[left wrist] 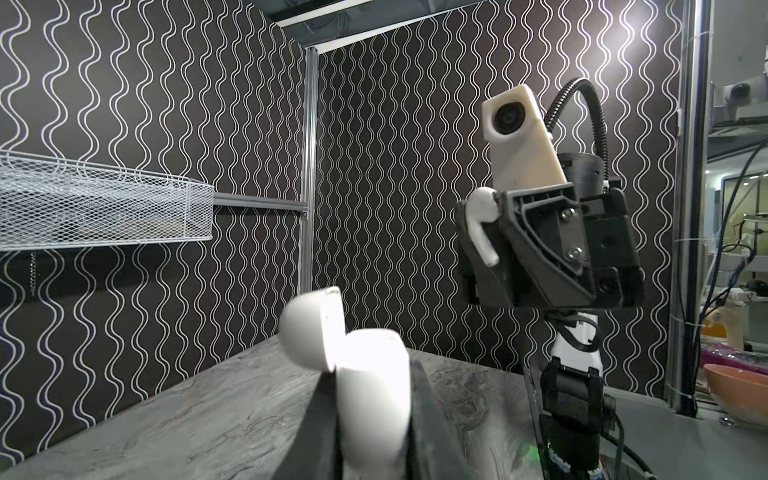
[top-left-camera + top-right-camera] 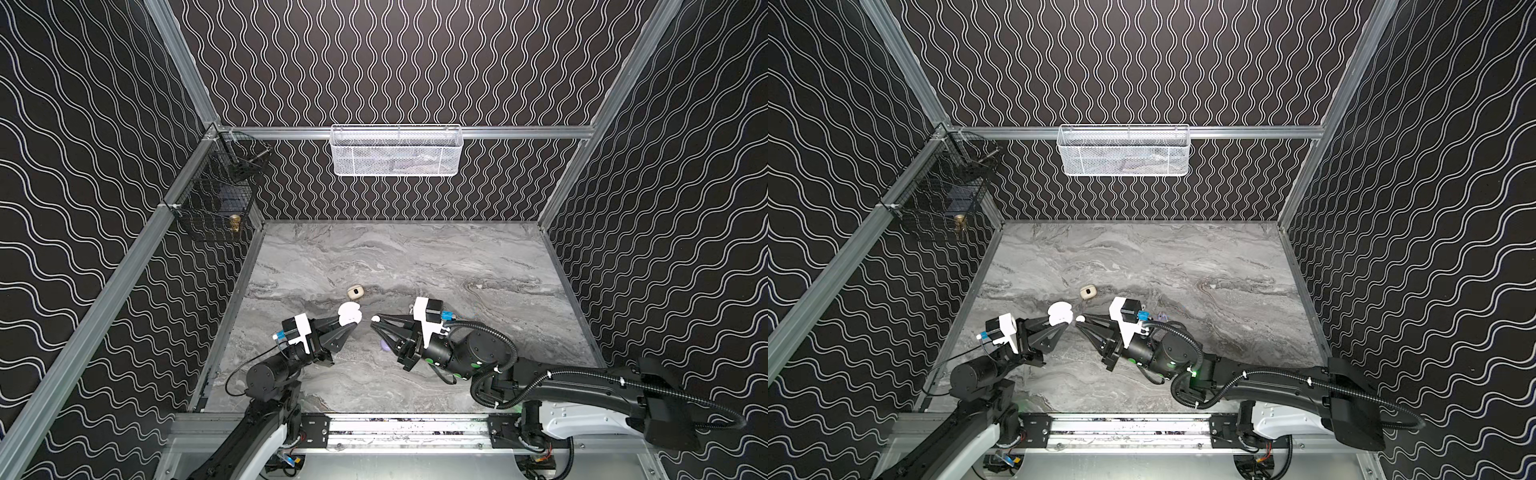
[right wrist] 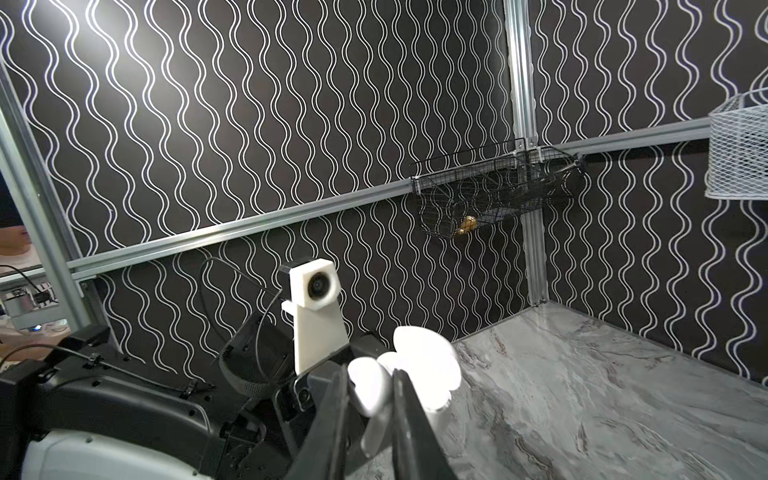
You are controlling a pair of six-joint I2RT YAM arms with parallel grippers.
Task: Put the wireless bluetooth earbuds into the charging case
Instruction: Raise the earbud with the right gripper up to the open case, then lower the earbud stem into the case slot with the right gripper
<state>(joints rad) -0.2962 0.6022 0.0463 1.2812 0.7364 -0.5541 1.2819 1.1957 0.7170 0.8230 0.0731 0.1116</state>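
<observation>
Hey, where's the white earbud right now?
In both top views the white earbud is near the middle, pinched in the right gripper, just right of the open white case held by the left gripper.

White mesh basket (image 2: 395,160) hung on back rail (image 2: 519,133); black wire basket (image 2: 208,216) on side rail (image 2: 124,270), holding brass piece (image 2: 235,223); grey marbled tabletop (image 2: 415,257) below.

Over the grey marble table (image 2: 1183,270), the left gripper (image 2: 1059,323) clamps an open white charging case (image 2: 1060,311). Just right of it, the right gripper (image 2: 1080,322) pinches a white earbud (image 2: 1080,318). A beige case (image 2: 1088,292) lies just beyond them.
</observation>
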